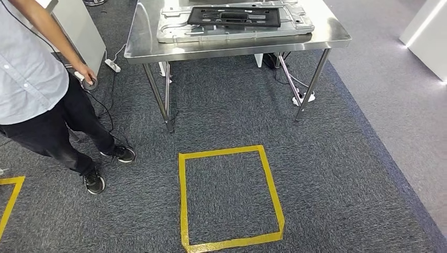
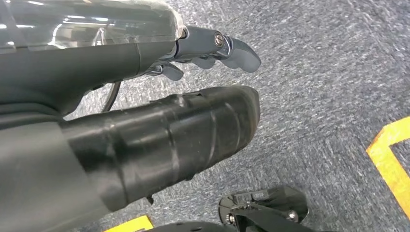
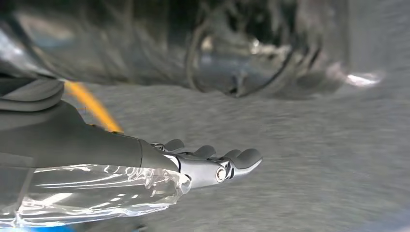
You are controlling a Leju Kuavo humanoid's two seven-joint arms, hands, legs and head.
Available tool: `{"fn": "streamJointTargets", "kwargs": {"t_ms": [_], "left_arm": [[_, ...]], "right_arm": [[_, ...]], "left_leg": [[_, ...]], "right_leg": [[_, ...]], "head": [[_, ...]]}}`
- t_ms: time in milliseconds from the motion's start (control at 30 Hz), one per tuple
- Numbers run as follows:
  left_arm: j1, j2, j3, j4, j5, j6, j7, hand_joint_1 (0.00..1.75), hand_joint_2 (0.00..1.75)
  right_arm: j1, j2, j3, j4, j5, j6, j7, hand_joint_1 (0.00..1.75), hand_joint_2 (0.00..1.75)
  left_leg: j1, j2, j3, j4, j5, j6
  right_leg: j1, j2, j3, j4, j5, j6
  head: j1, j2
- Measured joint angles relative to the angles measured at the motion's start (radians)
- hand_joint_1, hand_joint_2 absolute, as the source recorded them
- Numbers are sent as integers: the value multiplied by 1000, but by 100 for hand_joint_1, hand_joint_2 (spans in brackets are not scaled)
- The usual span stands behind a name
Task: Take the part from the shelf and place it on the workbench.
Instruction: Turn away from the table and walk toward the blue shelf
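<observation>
Lay flat on tray (image 1: 174, 31) atop tabletop (image 1: 147, 50), black part (image 1: 233, 17), likely stiff, light, best gripped by long edges; left hand (image 2: 208, 53) and right hand (image 3: 212, 162) empty, fingers loosely extended.

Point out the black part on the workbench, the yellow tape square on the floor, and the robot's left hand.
black part (image 1: 233, 17), head view, on its flat top.
yellow tape square (image 1: 182, 195), head view, left strip.
left hand (image 2: 212, 48), left wrist view, on its fingers.
</observation>
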Motion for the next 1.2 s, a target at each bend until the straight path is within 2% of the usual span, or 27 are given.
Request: {"fn": "streamJointTargets", "kwargs": {"t_ms": [67,100,133,200,267,333,367,400,433,467,500,533,600,633,700,767,833,867,900,933,967,1000,1067,1100,1133,1200], "left_arm": [[1,1,3,0,0,2,0,0,0],[1,2,4,0,0,2,1,0,0],[0,2,6,0,0,3,1,0,0],[-2,0,7,0,0,4,1,0,0],[-3,-4,9,0,0,4,1,0,0],[-1,-5,12,0,0,5,1,0,0],[1,-5,14,0,0,6,2,0,0],[3,-5,16,0,0,6,2,0,0],[3,-6,17,0,1,7,2,0,0],[3,-6,19,0,1,8,3,0,0],[2,-7,19,0,2,9,3,0,0],[1,-7,20,0,2,11,3,0,0],[0,-6,21,0,5,13,3,0,0],[0,-6,22,0,7,14,3,0,0],[-2,-6,22,0,9,15,3,0,0],[-2,-7,22,0,10,15,2,0,0],[0,-7,23,0,12,15,2,0,0],[2,-7,23,0,13,16,2,0,0],[4,-7,24,0,13,16,2,0,0],[5,-7,25,0,14,16,3,0,0],[5,-7,25,0,14,16,3,0,0],[6,-7,26,0,14,16,3,0,0],[5,-7,27,0,15,17,4,0,0],[5,-7,27,0,15,18,4,0,0],[3,-6,28,0,15,18,4,0,0],[1,-6,29,0,15,18,4,0,0]], "right_arm": [[-10,0,-2,47,40,-34,59,0,0],[-14,2,-2,67,58,-50,89,0,0],[-16,3,-2,85,72,-63,115,0,0],[-17,1,-3,107,83,-73,138,0,0],[-18,-1,-3,127,88,-76,146,0,0],[-22,-2,-4,141,95,-78,159,0,0],[-23,-2,-4,147,103,-82,175,0,0],[-23,-2,-4,152,112,-87,197,0,0],[-23,-2,-4,158,123,-93,223,0,0],[-22,-2,-4,163,133,-100,251,0,0],[-21,-1,-4,168,143,-105,278,0,0],[-21,2,-3,174,150,-108,302,0,0],[-24,8,-3,184,162,-111,339,0,0],[-24,10,-3,188,165,-111,350,0,0],[-23,11,-3,193,168,-111,361,0,0],[-22,13,-2,196,169,-111,365,0,0],[-23,15,-2,197,171,-110,366,0,0],[-24,15,-1,198,172,-109,366,0,0],[-23,15,-1,199,173,-108,366,0,0],[-22,15,-1,200,173,-108,366,0,0],[-22,15,-1,200,174,-108,366,0,0],[-21,16,-1,200,174,-107,365,0,0],[-21,19,-1,202,174,-107,365,0,0],[-22,21,-1,202,174,-107,365,0,0],[-22,23,0,203,175,-107,365,0,0],[-20,24,0,203,176,-107,365,0,0]], "left_leg": [[-4,-33,65,-114,38,17],[-6,-46,81,-146,43,22],[-7,-46,87,-159,41,22],[-5,-30,92,-183,47,22],[3,-8,97,-206,57,25],[6,17,96,-212,62,28],[6,30,94,-209,62,27],[7,44,92,-205,60,25],[8,56,91,-201,58,22],[10,66,90,-197,55,18],[12,76,90,-190,50,11],[12,84,89,-182,44,3],[9,100,88,-169,33,-15],[7,108,88,-167,30,-21],[11,118,93,-166,25,-34],[17,82,81,-129,-9,-42],[18,31,32,-15,-82,-42],[18,21,0,55,-115,-39],[17,17,-25,108,-132,-35],[16,16,-35,129,-128,-30],[14,14,-27,109,-104,-23],[11,6,-1,54,-66,-16],[6,-35,58,-81,-3,1],[3,-52,75,-124,12,5],[1,-61,81,-145,15,8],[1,-46,82,-156,22,11]], "right_leg": [[1,18,-4,5,3,4],[-1,27,-8,6,6,8],[-4,36,-11,6,10,14],[-6,47,-17,5,15,25],[-6,18,-39,46,-15,37],[-13,-24,-93,160,-78,51],[-19,-34,-123,221,-101,59],[-26,-39,-141,261,-107,68],[-33,-43,-142,265,-96,75],[-40,-49,-127,239,-72,82],[-46,-64,-92,172,-39,89],[-47,-86,-60,111,-16,91],[-45,-118,-23,33,4,80],[-40,-119,-26,34,1,69],[-38,-99,-33,33,4,51],[-38,-79,-38,30,12,33],[-32,-60,-45,29,18,20],[-28,-48,-49,29,21,15],[-23,-35,-53,29,23,12],[-18,-21,-55,30,25,10],[-15,-7,-55,31,26,10],[-13,7,-54,32,27,10],[-11,30,-54,35,29,13],[-12,39,-57,36,31,18],[-14,49,-60,36,35,23],[-16,65,-66,33,42,37]], "head": [[1,0],[1,0],[1,0],[0,0],[4,0],[7,0],[7,0],[7,0],[7,0],[7,0],[8,0],[8,0],[6,0],[5,0],[3,0],[3,0],[3,0],[3,0],[3,0],[3,0],[3,0],[3,0],[4,0],[4,0],[4,0],[4,0]]}}
